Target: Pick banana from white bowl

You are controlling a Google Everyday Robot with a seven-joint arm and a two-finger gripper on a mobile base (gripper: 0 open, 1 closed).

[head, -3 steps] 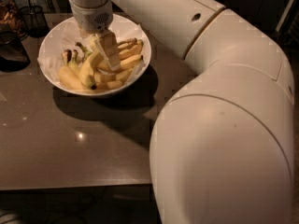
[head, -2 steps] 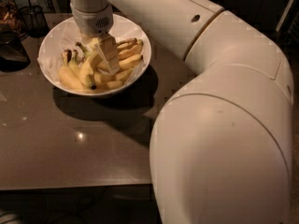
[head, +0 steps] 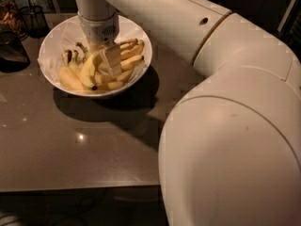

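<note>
In the camera view my tool [head: 107, 60] hangs low inside the white bowl [head: 52, 40], which stands on the dark tabletop [head: 70, 145]. The tool sits right against the upper part of the banana [head: 88, 72]. The banana curves up out of the shorter bananas [head: 128, 55] lying in the paper-lined bowl. Whether my tool is clamped on it, I cannot tell. A dark mesh cup [head: 35, 19] stands behind the bowl.

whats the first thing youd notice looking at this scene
The bulky white arm fills the right half of the view, reaching over to the upper left. Its hand hangs down into the white bowl at the back left of the dark table, next to the banana, the long curved one among the other bananas.
</note>
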